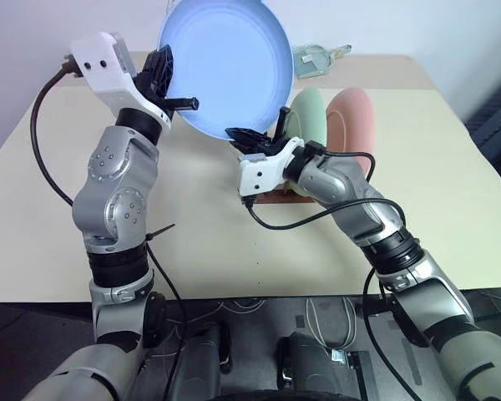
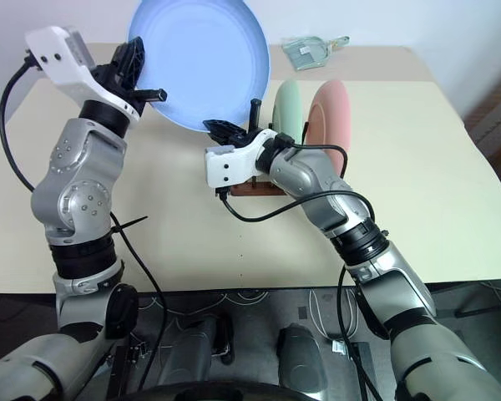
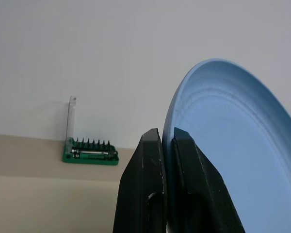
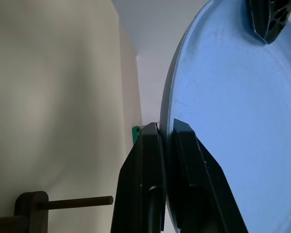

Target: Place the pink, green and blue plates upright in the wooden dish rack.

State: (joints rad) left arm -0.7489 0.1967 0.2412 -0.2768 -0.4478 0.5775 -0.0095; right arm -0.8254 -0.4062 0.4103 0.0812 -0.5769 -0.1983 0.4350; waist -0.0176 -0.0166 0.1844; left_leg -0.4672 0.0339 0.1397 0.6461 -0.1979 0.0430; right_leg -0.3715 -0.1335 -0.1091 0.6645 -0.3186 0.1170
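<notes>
Left arm: raised, elbow bent, left gripper (image 1: 174, 88) with jaws clamped on the rim of the blue plate (image 1: 230, 63), held in the air over the tabletop (image 1: 83, 167).
Right arm: reached forward and leftward, right gripper (image 1: 244, 136) with jaws pinching the plate's lower rim.
Wooden dish rack (image 2: 252, 187): behind the right wrist, holding the green plate (image 2: 287, 107) and pink plate (image 2: 332, 110) upright.
Far edge: green screwdriver-bit case (image 3: 90, 151).
</notes>
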